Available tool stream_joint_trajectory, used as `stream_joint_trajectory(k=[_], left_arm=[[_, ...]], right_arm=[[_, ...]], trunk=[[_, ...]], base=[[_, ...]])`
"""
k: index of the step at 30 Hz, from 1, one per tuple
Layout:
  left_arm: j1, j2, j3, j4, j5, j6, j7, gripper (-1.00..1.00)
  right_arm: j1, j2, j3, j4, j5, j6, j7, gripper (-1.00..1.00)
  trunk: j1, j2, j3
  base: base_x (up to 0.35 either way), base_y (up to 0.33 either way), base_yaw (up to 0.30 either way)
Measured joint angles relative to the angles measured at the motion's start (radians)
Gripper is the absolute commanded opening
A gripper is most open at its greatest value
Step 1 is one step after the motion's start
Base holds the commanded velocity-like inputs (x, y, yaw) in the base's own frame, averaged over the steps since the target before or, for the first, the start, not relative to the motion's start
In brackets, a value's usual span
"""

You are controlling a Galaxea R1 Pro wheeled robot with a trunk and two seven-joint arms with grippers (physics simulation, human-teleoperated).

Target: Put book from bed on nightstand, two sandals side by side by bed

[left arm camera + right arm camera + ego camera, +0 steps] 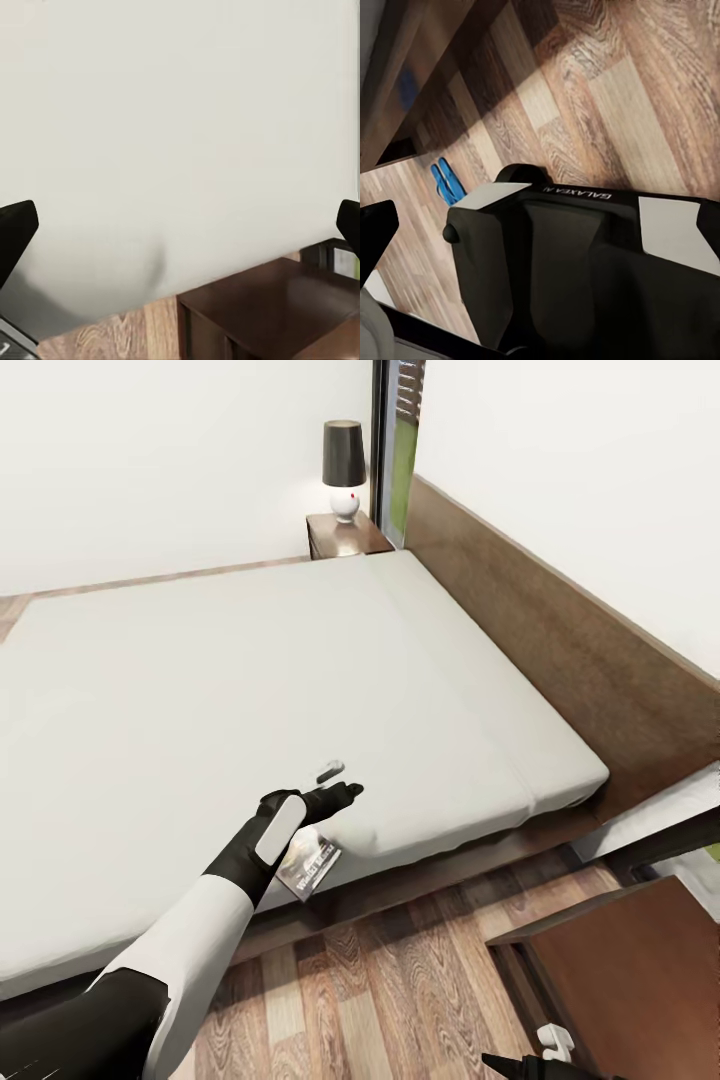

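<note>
Left pincer: spread wide, empty, over bed's near edge; book beneath wrist. Right pincer: state indeterminate. Sandals: on floor.

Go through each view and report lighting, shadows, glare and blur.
Head view: even, soft light; the lamp leaves a pale sheen on the nightstand top; the book cover lettering is blurred. Left wrist view: a faint shadow smudges the bed mattress near its edge. Right wrist view: a hard diagonal shadow crosses the floor; the sandals look small, soft.

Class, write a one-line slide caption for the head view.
Left gripper hovers over the grey bed, the book at the mattress edge beneath its wrist, far nightstand with lamp beyond.
</note>
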Motion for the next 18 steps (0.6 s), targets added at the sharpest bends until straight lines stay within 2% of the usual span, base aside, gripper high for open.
stream_joint_trajectory(k=[10, 15, 18], left_arm=[[0.000, 0.000, 0.000, -0.004, 0.015, 0.003, -0.005, 1.00], [0.003, 0.000, -0.001, -0.005, 0.027, 0.006, -0.115, 1.00], [0.010, 0.000, -0.001, -0.004, 0.030, 0.006, -0.132, 1.00]], right_arm=[[0.000, 0.000, 0.000, 0.000, 0.000, -0.001, 0.000, 1.00], [0.000, 0.000, 0.000, 0.000, 0.000, 0.000, 0.000, 1.00], [0.000, 0.000, 0.000, -0.001, 0.000, 0.000, 0.000, 1.00]], trunk=[[-0.038, 0.070, 0.031], [-0.058, 0.105, 0.047], [-0.069, 0.126, 0.056]], base=[[0.000, 0.000, 0.000], [0.000, 0.000, 0.000], [0.000, 0.000, 0.000]])
